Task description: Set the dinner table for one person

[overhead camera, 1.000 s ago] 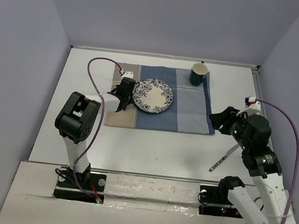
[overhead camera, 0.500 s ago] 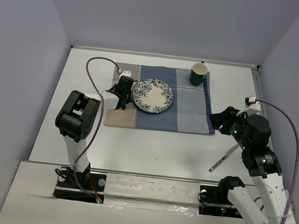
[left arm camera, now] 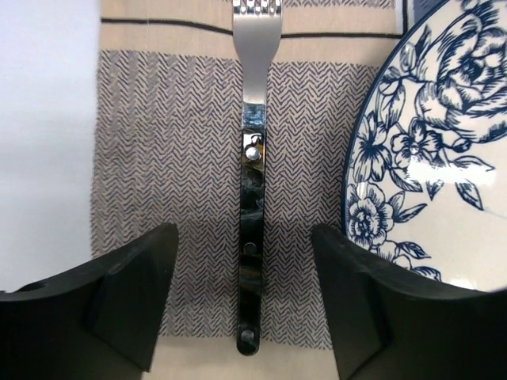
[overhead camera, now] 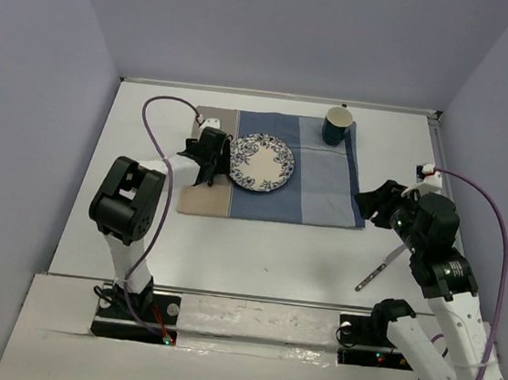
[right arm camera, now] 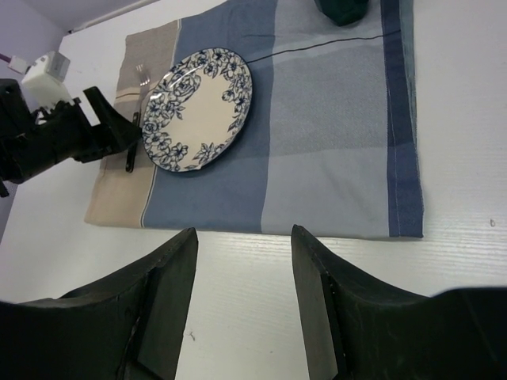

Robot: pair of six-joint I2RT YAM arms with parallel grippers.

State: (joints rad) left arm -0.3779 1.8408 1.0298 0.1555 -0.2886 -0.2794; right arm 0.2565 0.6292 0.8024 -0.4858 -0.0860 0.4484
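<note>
PLACE-SETTING STATUS SHEET

1. Work surface. We see the large flat white rectangular dinner table [overhead camera: 274, 256], metal-edged, under both arms. A tan-and-blue striped cloth placemat [overhead camera: 327, 189] lies on its far centre.

2. Items on mat. A round white ceramic plate [overhead camera: 260, 161] w/ blue floral print sits left of centre on the blue area. A dark green ceramic mug [overhead camera: 337, 125] stands upright at the far right corner. A steel fork [left arm camera: 252, 198] w/ black riveted handle lies flat on the tan strip. It is just beside the plate's left rim, not touching it, tines toward the far edge.

3. Left gripper [left arm camera: 242, 237]: jaws spread wide, one finger on each side of the fork handle, w/ a clear gap on both sides. Nothing gripped.

4. Right gripper [right arm camera: 244, 237]: jaws apart, nothing between them. It hangs near the mat's near right corner.

5. Misc. A slim silver metal utensil [overhead camera: 375, 273] lies on bare table right of the mat, by the right arm. The arm hides its upper end, so we cannot tell its type.
</note>
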